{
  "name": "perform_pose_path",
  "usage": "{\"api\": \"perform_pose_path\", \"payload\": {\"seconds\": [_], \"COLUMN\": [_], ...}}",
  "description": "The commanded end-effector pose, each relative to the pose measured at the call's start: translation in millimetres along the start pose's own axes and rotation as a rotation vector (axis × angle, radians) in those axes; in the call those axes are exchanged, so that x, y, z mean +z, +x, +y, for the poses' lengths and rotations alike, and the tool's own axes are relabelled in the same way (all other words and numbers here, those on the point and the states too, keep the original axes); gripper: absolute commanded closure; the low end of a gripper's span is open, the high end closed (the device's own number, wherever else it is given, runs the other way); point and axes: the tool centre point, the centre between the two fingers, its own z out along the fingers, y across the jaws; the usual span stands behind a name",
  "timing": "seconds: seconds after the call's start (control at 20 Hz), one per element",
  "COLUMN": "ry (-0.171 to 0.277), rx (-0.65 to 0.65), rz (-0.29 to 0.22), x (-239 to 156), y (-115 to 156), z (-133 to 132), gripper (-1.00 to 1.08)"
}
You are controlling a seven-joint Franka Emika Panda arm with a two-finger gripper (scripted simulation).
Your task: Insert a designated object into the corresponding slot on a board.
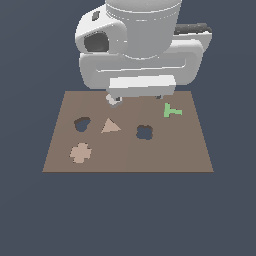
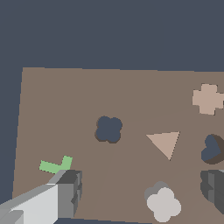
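Arm over the far edge of the board (image 1: 150, 155), fingers apart around a pale clover piece.

The gripper (image 2: 142, 192) hangs low over the board's far side, and in the wrist view its two grey fingers (image 2: 70, 192) stand well apart with a whitish clover piece (image 2: 162, 203) lying between them, touching neither as far as can be seen (in the exterior view only a small pale bit under the arm shows, so contact is hard to judge). The dark clover slot (image 1: 144, 132) sits empty near the board's middle, apart from the gripper. A heart slot (image 1: 82, 123) lies toward the exterior view's left, with a tan triangle (image 1: 110, 126) between the two slots and a tan cross (image 1: 80, 153) nearer the front. A green T-shaped piece (image 1: 171, 110) lies flat toward the exterior view's right, just beside one finger in the wrist view.
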Motion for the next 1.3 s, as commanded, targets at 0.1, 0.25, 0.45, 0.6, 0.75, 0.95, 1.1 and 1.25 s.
{"api": "perform_pose_path", "payload": {"seconds": [0.1, 0.25, 0.45, 0.6, 0.75, 0.95, 1.1, 1.25], "ry": [-0.001, -0.002, -0.003, -0.004, -0.005, -0.007, -0.008, -0.009], "rx": [-0.053, -0.103, -0.185, -0.259, -0.334, -0.418, -0.469, -0.509], "rz": [-0.006, -0.011, -0.02, -0.028, -0.036, -0.045, -0.05, -0.054], "x": [11.5, 22.1, 39.4, 54.8, 70.4, 87.8, 98.4, 106.9], "y": [-12.6, -24.1, -42.8, -58.9, -74.7, -91.4, -100.8, -108.0], "z": [3.2, 6.7, 13.9, 21.7, 31.0, 43.1, 51.4, 58.6], "gripper": [-0.92, -0.92, -0.92, -0.92, -0.92, -0.92, -0.92, -0.92]}}
